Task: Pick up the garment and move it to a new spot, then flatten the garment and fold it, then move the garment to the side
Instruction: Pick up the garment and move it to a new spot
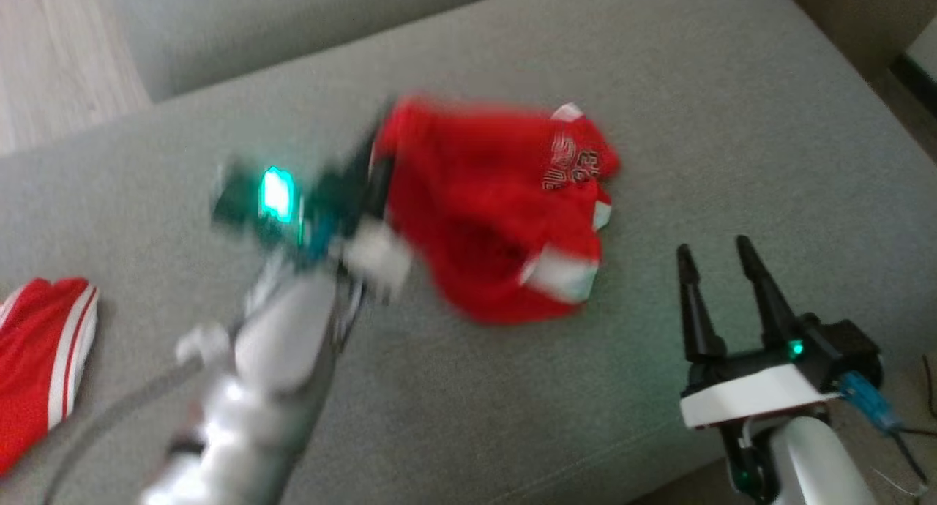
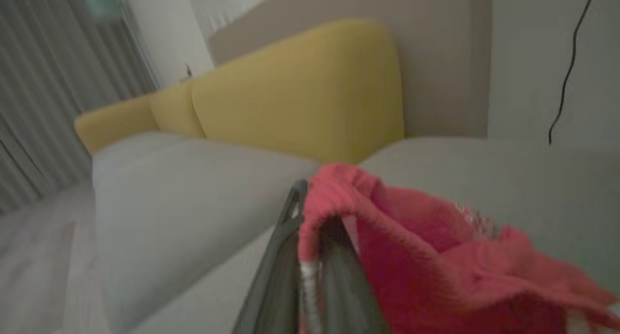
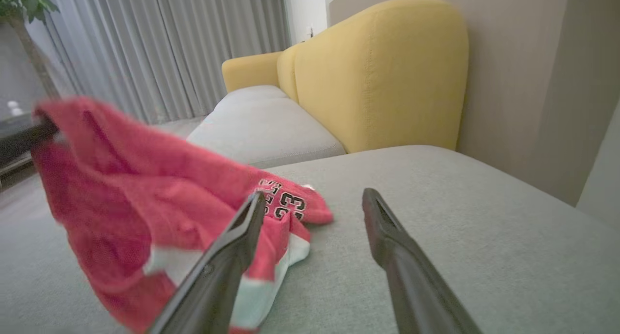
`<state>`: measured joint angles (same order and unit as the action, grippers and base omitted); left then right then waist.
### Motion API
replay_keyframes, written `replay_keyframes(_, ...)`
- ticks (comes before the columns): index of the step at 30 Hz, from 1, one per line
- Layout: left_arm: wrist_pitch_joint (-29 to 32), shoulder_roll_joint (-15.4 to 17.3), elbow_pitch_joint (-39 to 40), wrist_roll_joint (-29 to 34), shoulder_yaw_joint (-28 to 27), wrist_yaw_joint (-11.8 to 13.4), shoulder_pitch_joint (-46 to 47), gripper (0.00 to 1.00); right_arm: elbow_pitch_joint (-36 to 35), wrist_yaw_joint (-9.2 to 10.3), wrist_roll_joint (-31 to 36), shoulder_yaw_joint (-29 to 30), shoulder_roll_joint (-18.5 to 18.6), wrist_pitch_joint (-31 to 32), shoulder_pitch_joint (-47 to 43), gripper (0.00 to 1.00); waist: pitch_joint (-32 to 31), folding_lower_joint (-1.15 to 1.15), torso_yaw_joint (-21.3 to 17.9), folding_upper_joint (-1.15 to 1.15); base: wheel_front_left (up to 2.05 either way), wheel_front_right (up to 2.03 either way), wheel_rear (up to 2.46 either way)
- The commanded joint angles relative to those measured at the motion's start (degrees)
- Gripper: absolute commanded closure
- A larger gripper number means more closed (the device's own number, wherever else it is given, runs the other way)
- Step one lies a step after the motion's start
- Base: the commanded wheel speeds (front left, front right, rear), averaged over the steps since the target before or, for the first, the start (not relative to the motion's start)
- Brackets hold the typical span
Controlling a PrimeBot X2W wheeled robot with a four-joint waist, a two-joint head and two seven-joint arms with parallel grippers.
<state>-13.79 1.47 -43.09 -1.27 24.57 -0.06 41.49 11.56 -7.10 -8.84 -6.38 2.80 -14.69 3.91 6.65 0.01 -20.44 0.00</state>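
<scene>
Two arms are seen in the head view. The left arm (image 1: pixel 271 344), blurred, is stretched from the lower left across the grey seat cushion (image 1: pixel 732 124); the right arm (image 1: pixel 805 446) is held low at the lower right by the cushion's front edge, its fingers (image 1: pixel 695 307) pointed up the view. The left jaws are clamped together on the left edge of the garment (image 1: pixel 498 212); the right jaws are spread wide with nothing between them, and no cloth is touched by them.

In the left wrist view, the red cloth (image 2: pixel 411 256) is seen pinched between the two closed fingers (image 2: pixel 281 266) and folded over the right one. From the right wrist view the pinched end (image 3: pixel 72 130) is made out to be lifted clear of the cushion, while the far end, with a printed number (image 3: pixel 286 203) and a white hem, is rested on the grey seat (image 3: pixel 460 227), just left of the right arm's fingers (image 3: pixel 218 271).

A smaller folded red piece (image 1: pixel 36 358) with a white band is caught at the head view's left edge, well apart from the garment; a yellow backrest (image 3: pixel 378 72), grey curtains (image 3: pixel 169 48) and a plant (image 3: pixel 24 0) are given by the right wrist view.
</scene>
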Motion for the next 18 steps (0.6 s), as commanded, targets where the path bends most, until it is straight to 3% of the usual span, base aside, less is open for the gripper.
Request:
replay_keyframes(1, -0.9, 1.6, 0.1, -1.0, -1.1, 0.9, 0.4, 0.62, -1.5, -0.39, -0.2, -2.1, 0.1, -0.3, 2.7, 0.0, 1.7, -0.01, 0.6, 0.0, 0.0, 0.0, 0.0)
replay_keyframes(2, -1.1, 1.5, -1.0, -1.6, -0.6, 1.3, -1.1, 0.0, -1.3, -0.39, -0.2, -2.3, 0.1, -0.3, 2.9, 0.0, 1.9, -0.01, 1.0, 0.0, 0.0, 0.0, 0.0)
replay_keyframes(5, -1.2, 1.5, 1.6, -4.2, 0.5, 1.4, -6.5, 0.0, -0.8, -0.39, 0.5, -1.6, 0.1, -0.3, 2.8, 0.0, 1.7, -0.01, 3.0, 0.0, 0.0, 0.0, 0.0)
replay_keyframes(9, -1.2, 1.4, 8.8, -7.2, -0.2, 3.9, -16.9, 0.0, -0.2, -0.39, 2.1, 0.1, 0.1, -0.3, 0.9, 0.0, -1.1, -0.01, 7.0, 0.0, 0.0, 0.0, 0.0)
replay_keyframes(11, -1.2, 1.4, 13.1, -8.2, -0.5, 4.0, -22.7, 0.0, -0.4, -0.39, 2.5, 1.2, 0.1, -0.3, -0.8, 0.0, -3.2, -0.01, 9.4, 0.0, 0.0, 0.0, 0.0)
replay_keyframes(18, -1.2, 1.4, 27.9, -7.0, -6.1, 6.9, -37.5, 0.0, -2.3, -0.39, 3.1, 2.5, 0.1, -0.3, -5.7, 0.0, -7.4, -0.01, 15.7, 0.0, 0.0, 0.0, 0.0)
